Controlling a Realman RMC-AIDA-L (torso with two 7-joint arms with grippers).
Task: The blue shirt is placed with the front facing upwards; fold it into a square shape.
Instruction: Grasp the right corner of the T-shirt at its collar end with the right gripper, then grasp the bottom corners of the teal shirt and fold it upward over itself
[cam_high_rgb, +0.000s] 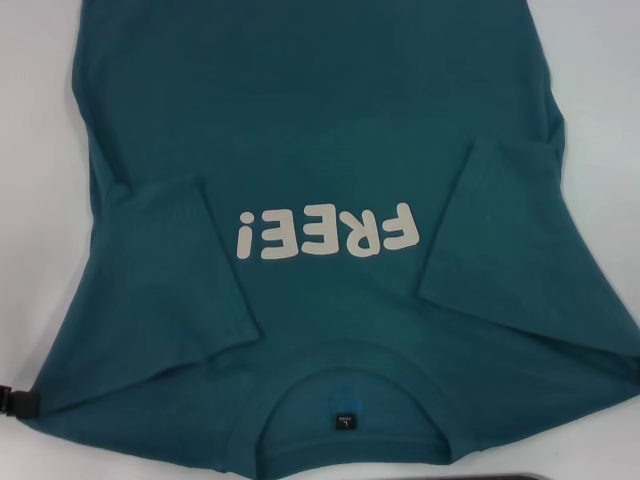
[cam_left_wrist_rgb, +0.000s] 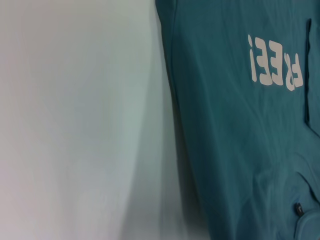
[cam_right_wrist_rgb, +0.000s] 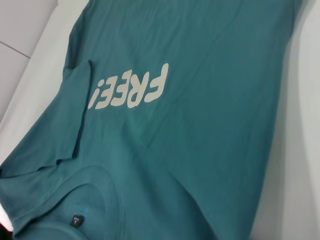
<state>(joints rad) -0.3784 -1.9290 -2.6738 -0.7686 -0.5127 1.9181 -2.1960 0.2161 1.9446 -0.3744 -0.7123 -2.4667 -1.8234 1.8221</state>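
White tabletop (cam_left_wrist_rgb: 75, 120) carries the blue shirt (cam_high_rgb: 320, 140), spread front up and filling most of the head view. Collar (cam_high_rgb: 345, 372) nearest the robot, black neck tag (cam_high_rgb: 344, 418) inside it, white "FREE!" lettering (cam_high_rgb: 326, 232) upside down from the head camera. Both sleeves folded inward onto the chest: left sleeve (cam_high_rgb: 180, 270), right sleeve (cam_high_rgb: 500, 230). Bare table shows at both far corners and as a wide strip beside the shirt's left edge. Dark part of the left gripper (cam_high_rgb: 15, 402) touches the left shoulder edge; fingers are shut. Right gripper unseen.
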